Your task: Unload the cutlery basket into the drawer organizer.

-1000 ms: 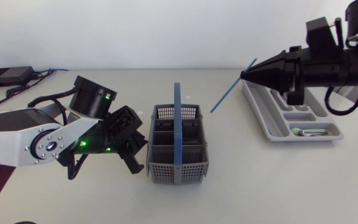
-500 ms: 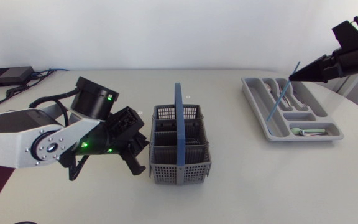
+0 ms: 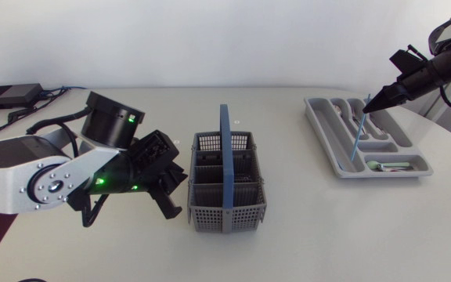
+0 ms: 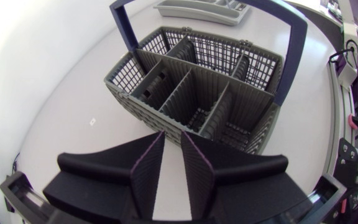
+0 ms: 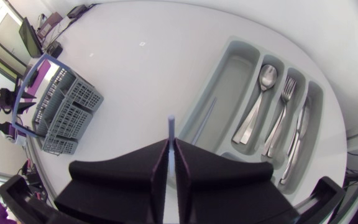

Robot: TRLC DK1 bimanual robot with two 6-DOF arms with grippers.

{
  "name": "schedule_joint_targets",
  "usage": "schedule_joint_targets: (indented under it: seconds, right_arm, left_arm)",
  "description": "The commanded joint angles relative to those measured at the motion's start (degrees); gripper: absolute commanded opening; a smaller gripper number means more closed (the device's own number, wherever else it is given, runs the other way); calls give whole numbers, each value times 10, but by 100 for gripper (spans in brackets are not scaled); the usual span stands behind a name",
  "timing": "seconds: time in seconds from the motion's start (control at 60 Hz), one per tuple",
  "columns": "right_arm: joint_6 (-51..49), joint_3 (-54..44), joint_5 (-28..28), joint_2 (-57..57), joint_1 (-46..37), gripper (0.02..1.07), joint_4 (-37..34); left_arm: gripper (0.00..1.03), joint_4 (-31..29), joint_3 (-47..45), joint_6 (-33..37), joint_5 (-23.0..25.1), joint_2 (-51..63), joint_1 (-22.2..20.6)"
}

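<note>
Right gripper (image 5: 171,142): fingers are pressed almost together on a thin blue stick (image 3: 358,129), which is held near its upper end. The stick hangs tilted, its lower end over or in the drawer organizer (image 3: 323,142); contact cannot be told.

A spoon (image 5: 258,102) and a fork (image 5: 280,121) are seen laid in the narrow compartments; the long compartment lies under the stick.

The cutlery basket (image 3: 225,194) stands mid-table, well apart from the organizer. No cutlery is seen in its compartments.

Progress is judged nearly complete: only the stick's release appears to be left.

The right arm is stretched in from the right edge, wrist pitched down at the organizer.

Left gripper (image 4: 173,134): fingers are narrowly parted and nothing is held. It is parked just beside the basket, with the arm folded low.
</note>
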Motion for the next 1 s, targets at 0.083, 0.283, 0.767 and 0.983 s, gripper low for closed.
schedule_joint_targets:
  seconds: [0.083, 0.283, 0.767, 0.983]
  right_arm:
    - [30, 111, 13, 109, 12, 12, -47]
    - [54, 198, 27, 194, 29, 12, -70]
    - [113, 413, 59, 361, 39, 25, -90]
    - [112, 397, 45, 333, 35, 68, -94]
  left_arm:
    - [24, -8, 6, -13, 0, -12, -5]
    - [24, -7, 6, -14, 0, -13, -7]
    - [24, -8, -2, -19, 0, -23, -10]
    - [24, -8, -12, -19, 0, -30, -9]
